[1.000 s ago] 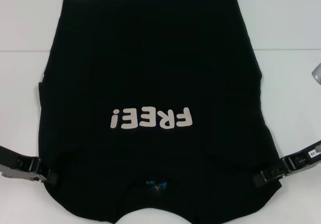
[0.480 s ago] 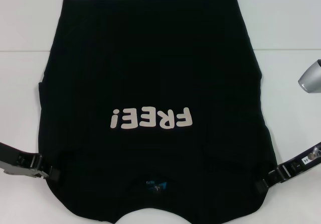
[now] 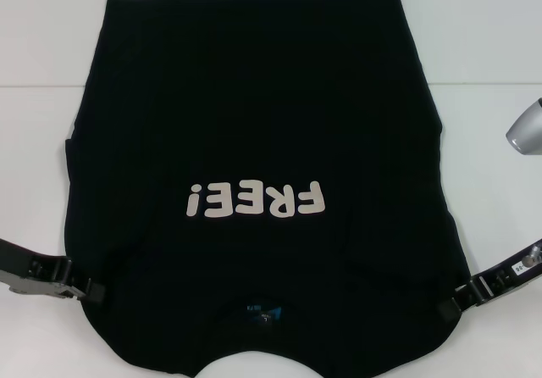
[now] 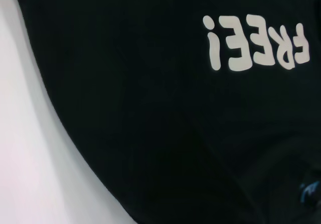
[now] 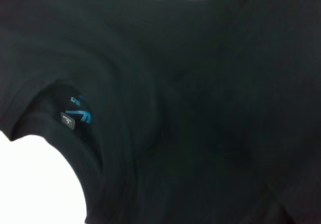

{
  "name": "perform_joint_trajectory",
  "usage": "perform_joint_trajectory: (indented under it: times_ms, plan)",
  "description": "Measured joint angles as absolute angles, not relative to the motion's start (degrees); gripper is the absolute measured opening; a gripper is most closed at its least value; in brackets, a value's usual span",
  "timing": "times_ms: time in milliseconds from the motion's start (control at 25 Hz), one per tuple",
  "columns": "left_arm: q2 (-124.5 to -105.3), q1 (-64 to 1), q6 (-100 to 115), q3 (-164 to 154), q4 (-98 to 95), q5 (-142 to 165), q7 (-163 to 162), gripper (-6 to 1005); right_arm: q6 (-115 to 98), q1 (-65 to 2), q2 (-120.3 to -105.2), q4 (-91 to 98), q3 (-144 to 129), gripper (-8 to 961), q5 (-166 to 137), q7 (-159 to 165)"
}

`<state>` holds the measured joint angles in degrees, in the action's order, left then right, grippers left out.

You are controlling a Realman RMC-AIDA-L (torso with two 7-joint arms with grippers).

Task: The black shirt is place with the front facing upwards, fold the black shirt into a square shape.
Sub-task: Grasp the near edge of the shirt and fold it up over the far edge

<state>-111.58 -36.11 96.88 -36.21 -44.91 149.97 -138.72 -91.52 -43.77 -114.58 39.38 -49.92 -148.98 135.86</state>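
The black shirt [image 3: 254, 115] lies flat on the white table, front up, with its collar toward me. Its pale "FREE!" lettering [image 3: 257, 200] reads upside down and a small blue neck label [image 3: 264, 313] shows at the collar. My left gripper [image 3: 91, 291] sits at the shirt's near left edge, low on the table. At the near right edge, my right gripper [image 3: 449, 308] touches the cloth. The left wrist view shows the shirt [image 4: 150, 123] and its lettering [image 4: 256, 45]. In the right wrist view I see the collar and its label [image 5: 77, 114].
The white table [image 3: 483, 47] shows bare on both sides of the shirt and beyond its far hem. A silver part of my right arm [image 3: 527, 128] juts in at the right border. The shirt's near hem runs past the lower border of the head view.
My left gripper has slid a little to the right, against the shirt's edge. The right gripper has shifted slightly lower and outward, and the silver arm part has risen into view.
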Motion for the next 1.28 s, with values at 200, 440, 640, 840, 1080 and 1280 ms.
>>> perform_joint_trajectory:
  times_ms: [200,440,640,840,1080,1280]
  plan:
    - [-110.06,-36.2,99.7,-36.2,-42.4,148.1,-138.1,46,-95.2,-43.5,-113.31,40.3,-49.5,65,-148.7,135.1]
    - [-108.32,-37.0,109.1,-36.3,-38.1,148.7,-134.5,47,-104.4,-42.6,-111.28,40.5,-49.4,65,-148.9,130.3]
    - [-108.43,-36.9,116.6,-38.0,-36.1,150.3,-131.1,47,-112.8,-41.1,-111.27,40.3,-51.1,64,-149.7,123.7]
    - [-108.88,-37.2,117.3,-40.9,-33.8,152.7,-128.9,48,-113.2,-40.3,-111.82,39.2,-52.4,64,-150.9,121.8]
    - [-108.31,-38.6,115.7,-34.7,-33.9,149.9,-128.4,48,-110.2,-40.3,-111.76,39.2,-43.2,64,-150.5,121.6]
    - [-106.54,-41.0,107.9,-22.8,-34.0,148.6,-130.4,47,-107.7,-40.7,-110.66,40.0,-29.8,65,-145.5,121.7]
